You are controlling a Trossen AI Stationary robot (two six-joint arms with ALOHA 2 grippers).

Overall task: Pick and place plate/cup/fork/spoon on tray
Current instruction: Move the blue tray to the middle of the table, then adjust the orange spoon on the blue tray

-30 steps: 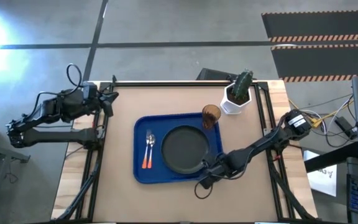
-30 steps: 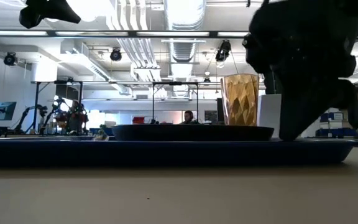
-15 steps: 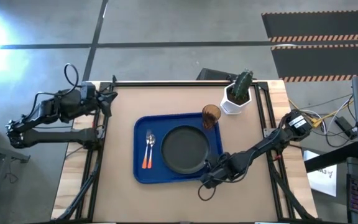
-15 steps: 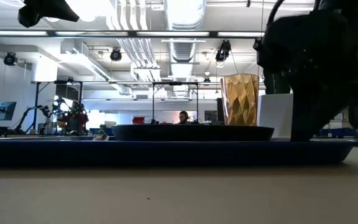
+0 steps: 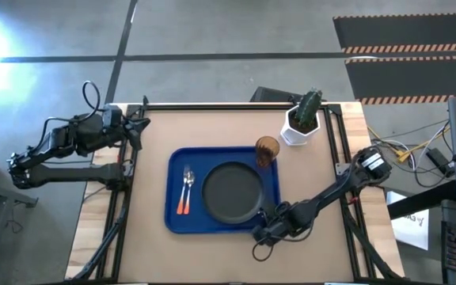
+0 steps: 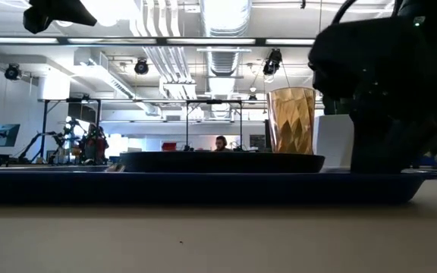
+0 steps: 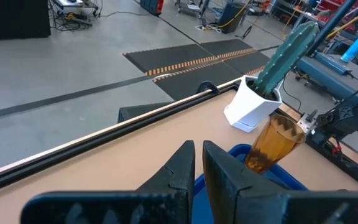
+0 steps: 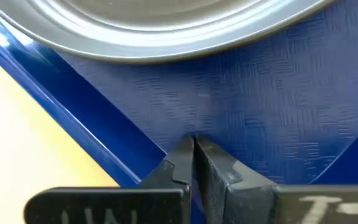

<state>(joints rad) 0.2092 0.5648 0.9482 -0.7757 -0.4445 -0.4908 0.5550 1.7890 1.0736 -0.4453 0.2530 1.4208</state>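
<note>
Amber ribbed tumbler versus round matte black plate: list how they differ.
The amber ribbed tumbler is translucent, tall and narrow; the round matte black plate is opaque, low and far wider. The tumbler stands at a corner of the bright blue plastic tray, the plate nearer its middle. Both rest upright on it.

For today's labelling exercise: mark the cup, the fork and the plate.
cup (image 5: 267, 148): high view, its open top.
fork (image 5: 185, 184): high view, its metal neck.
plate (image 5: 232, 192): high view, its flat centre.

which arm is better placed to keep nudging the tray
The right. Its tool is shut at the blue tray's near right corner, beside the black plate. The left tool is parked at the table's far left edge, away from the tray.
</note>
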